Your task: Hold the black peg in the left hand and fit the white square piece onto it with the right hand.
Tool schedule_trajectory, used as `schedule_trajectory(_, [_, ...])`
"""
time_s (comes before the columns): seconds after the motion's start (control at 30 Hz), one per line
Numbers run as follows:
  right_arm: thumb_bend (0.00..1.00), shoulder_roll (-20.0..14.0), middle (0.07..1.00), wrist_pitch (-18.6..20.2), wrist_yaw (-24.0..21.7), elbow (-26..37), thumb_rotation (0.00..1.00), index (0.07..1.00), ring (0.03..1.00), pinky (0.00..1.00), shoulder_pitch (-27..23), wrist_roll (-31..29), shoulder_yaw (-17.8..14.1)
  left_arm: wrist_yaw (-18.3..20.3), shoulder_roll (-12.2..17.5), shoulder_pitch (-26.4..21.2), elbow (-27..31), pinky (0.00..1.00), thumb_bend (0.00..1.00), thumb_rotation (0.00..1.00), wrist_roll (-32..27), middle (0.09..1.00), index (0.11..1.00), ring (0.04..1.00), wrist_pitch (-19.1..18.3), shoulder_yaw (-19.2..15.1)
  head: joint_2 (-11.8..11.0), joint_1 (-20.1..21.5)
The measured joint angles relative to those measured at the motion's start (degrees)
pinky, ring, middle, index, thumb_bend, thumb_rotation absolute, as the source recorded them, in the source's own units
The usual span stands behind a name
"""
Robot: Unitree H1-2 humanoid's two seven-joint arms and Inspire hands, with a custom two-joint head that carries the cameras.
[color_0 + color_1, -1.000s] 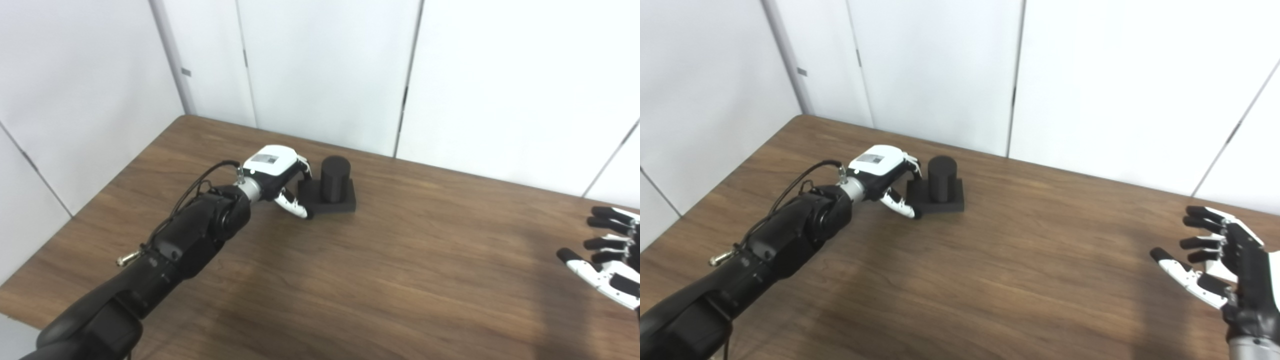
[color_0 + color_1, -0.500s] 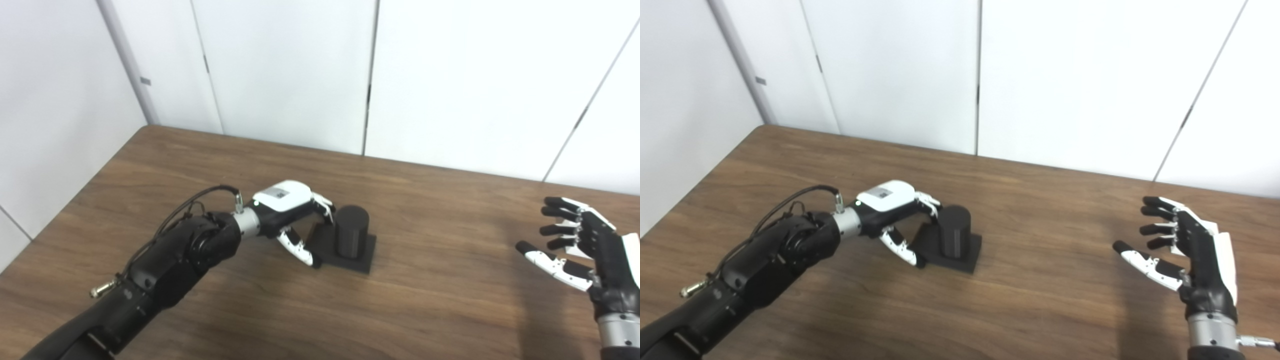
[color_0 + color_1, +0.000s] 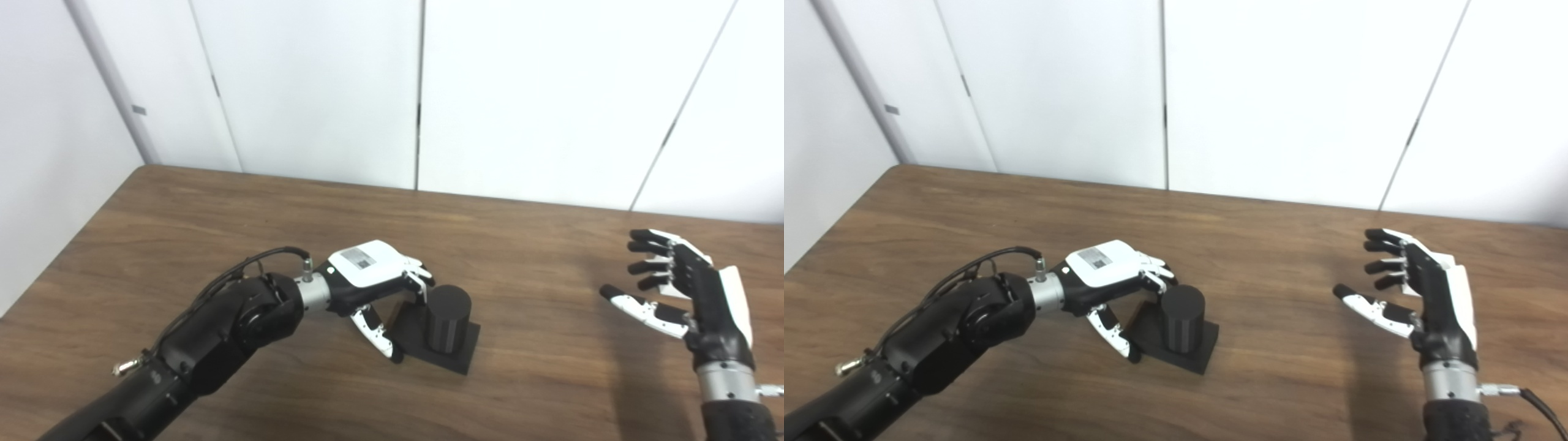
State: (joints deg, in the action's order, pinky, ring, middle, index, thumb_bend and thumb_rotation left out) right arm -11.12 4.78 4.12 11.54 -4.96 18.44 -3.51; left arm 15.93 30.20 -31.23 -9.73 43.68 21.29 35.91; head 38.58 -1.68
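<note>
The black peg (image 3: 448, 315) is a short cylinder standing upright on a black square base (image 3: 465, 355) on the wooden table (image 3: 539, 245). My left hand (image 3: 375, 277) is at the base's left side. Its thumb lies against the base's front left corner and its fingers (image 3: 421, 280) curl over to the peg's upper left. My right hand (image 3: 692, 294) is open and empty, palm turned left, raised above the table's right part, well away from the peg. The white square piece is partly in view behind my right hand's fingers.
White wall panels (image 3: 318, 92) stand behind the table's back edge. The table's left edge (image 3: 73, 251) runs close to a side wall. Bare wood (image 3: 1292, 294) lies between the peg and my right hand.
The camera has swung right. My left hand and the peg now lie farther from the table's back edge, and the base has turned a little. The right hand shows more fully.
</note>
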Motion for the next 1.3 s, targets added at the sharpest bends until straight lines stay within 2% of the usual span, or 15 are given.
schedule_trajectory(0.1, [0.56, 0.3, 0.694, -0.2, 0.2, -0.2, 0.00, 0.707, 0.576, 0.47, -0.1, 0.8, 0.2, -1.3, -0.4, -1.7, -0.6, 0.90, 0.52, 0.08, 4.0, 0.874, 0.493, 0.910, 0.1, 2.1, 0.1, 1.1])
schedule_trajectory(0.2, [0.56, 0.3, 0.686, -0.6, 0.3, -0.4, 0.00, 0.708, 0.564, 0.46, -0.4, 1.1, 0.1, -1.5, -0.7, -2.5, -0.8, 0.88, 0.52, 0.08, 5.8, 0.865, 0.493, 0.900, 0.1, 3.0, 0.2, 2.7])
schedule_trajectory(0.4, [0.57, -0.4, 0.681, -0.8, 0.1, -0.1, 0.00, 0.705, 0.564, 0.45, -1.4, 1.3, 0.1, -1.8, -1.2, -3.5, -1.7, 0.85, 0.52, 0.08, 7.0, 0.863, 0.493, 0.887, 0.0, 3.9, -0.1, 4.0])
schedule_trajectory(0.5, [0.57, -2.0, 0.678, -0.7, -0.5, 0.7, 0.00, 0.708, 0.581, 0.47, -1.5, 1.3, 0.0, -1.8, -1.3, -3.6, -1.8, 0.85, 0.52, 0.08, 7.0, 0.865, 0.493, 0.885, -0.2, 3.9, -1.4, 8.1])
schedule_trajectory(0.53, [0.58, -2.6, 0.678, -0.7, -0.9, 1.0, 0.00, 0.709, 0.581, 0.48, -1.5, 1.4, 0.0, -1.8, -1.3, -3.6, -1.8, 0.85, 0.52, 0.08, 7.0, 0.866, 0.493, 0.885, -0.3, 3.9, -1.4, 8.1])
schedule_trajectory(0.6, [0.59, -4.5, 0.696, -0.7, -2.5, 2.2, 0.00, 0.711, 0.586, 0.48, -1.7, 1.5, 0.1, -1.8, -1.3, -3.4, -1.8, 0.85, 0.52, 0.08, 7.0, 0.864, 0.494, 0.878, -0.4, 3.8, -1.9, 11.1])
schedule_trajectory(0.67, [0.62, -6.9, 0.727, -0.5, -4.4, 2.4, 0.00, 0.720, 0.604, 0.49, -2.5, 2.2, 0.3, -2.0, -1.2, -3.2, -1.9, 0.83, 0.52, 0.08, 6.8, 0.858, 0.494, 0.870, -0.2, 3.6, -2.5, 11.4])
schedule_trajectory(0.83, [0.68, -12.5, 0.730, 2.3, -8.5, 3.1, 0.01, 0.707, 0.636, 0.50, -5.6, 4.3, 0.3, -5.8, -0.7, -1.7, -3.2, 0.82, 0.52, 0.08, 6.2, 0.856, 0.493, 0.864, 0.5, 2.8, -4.1, 15.6])
schedule_trajectory(1.0, [0.69, -16.6, 0.755, 6.2, -12.0, 4.4, 0.04, 0.726, 0.668, 0.53, -9.4, 10.2, 1.3, -7.1, -0.4, -1.4, -3.8, 0.82, 0.52, 0.08, 5.7, 0.863, 0.493, 0.872, 1.1, 2.7, -5.0, 18.1])
schedule_trajectory(1.1, [0.76, -20.6, 0.794, 9.0, -17.4, 5.0, 0.02, 0.757, 0.726, 0.57, -11.2, 12.6, 3.1, -7.1, -0.3, -1.3, -3.7, 0.83, 0.52, 0.08, 5.5, 0.868, 0.494, 0.880, 1.1, 2.7, -4.8, 18.5])
schedule_trajectory(1.2, [0.84, -27.3, 0.827, 10.8, -26.0, 5.2, 0.06, 0.776, 0.771, 0.60, -13.1, 14.4, 6.8, -7.1, -0.1, -1.2, -3.6, 0.83, 0.52, 0.08, 5.4, 0.866, 0.494, 0.876, 1.1, 2.6, -5.2, 19.7])
schedule_trajectory(1.3, [0.87, -31.2, 0.841, 11.7, -30.1, 4.9, 0.07, 0.786, 0.803, 0.65, -15.2, 18.0, 9.3, -7.1, 0.2, -1.0, -3.6, 0.84, 0.52, 0.08, 5.0, 0.858, 0.493, 0.873, 1.1, 2.6, -5.6, 20.7])
